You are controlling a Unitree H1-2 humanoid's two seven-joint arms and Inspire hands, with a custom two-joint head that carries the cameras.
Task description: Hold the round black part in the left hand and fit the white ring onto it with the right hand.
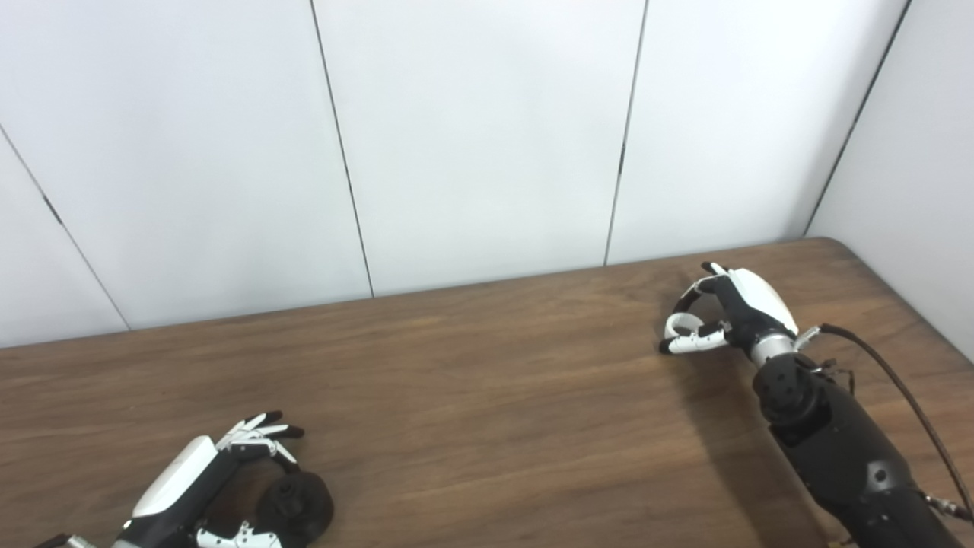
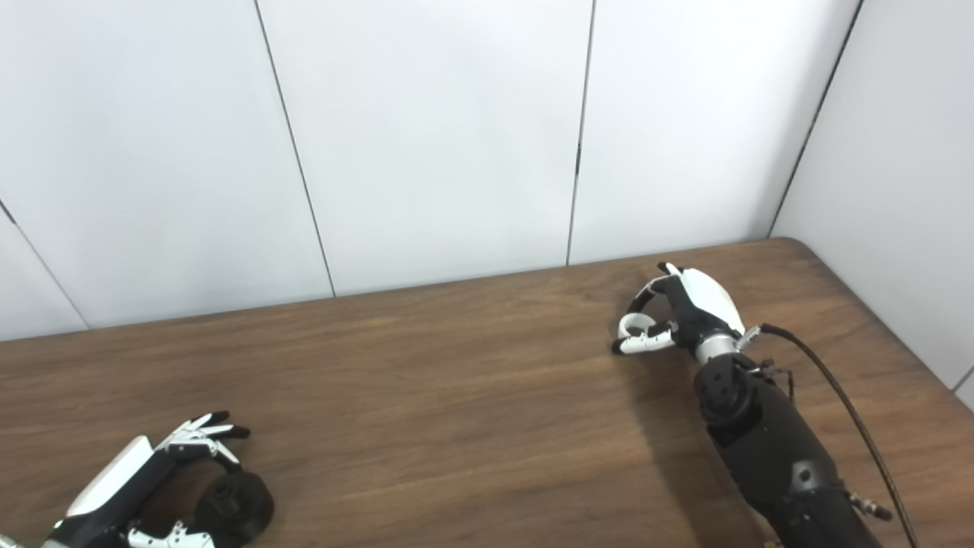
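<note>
The round black part [image 1: 297, 505] is held over the wooden table [image 1: 487, 396] at the near left. My left hand [image 1: 217, 472] is closed on it, with a finger against the part and its thumb [image 1: 236, 539] in front of it. The part sits between them. The white ring [image 1: 679, 326] is at the far right, low over the table. My right hand [image 1: 723, 308] curls over it, with fingers and thumb pinched on the ring. In the right eye view the ring [image 2: 633, 327] and black part [image 2: 234, 505] show the same.
A black cable [image 1: 905, 396] runs along my right forearm [image 1: 837, 449] over the table's right side. White wall panels stand close behind the table's far edge and on the right. The table's corner is rounded at the far right.
</note>
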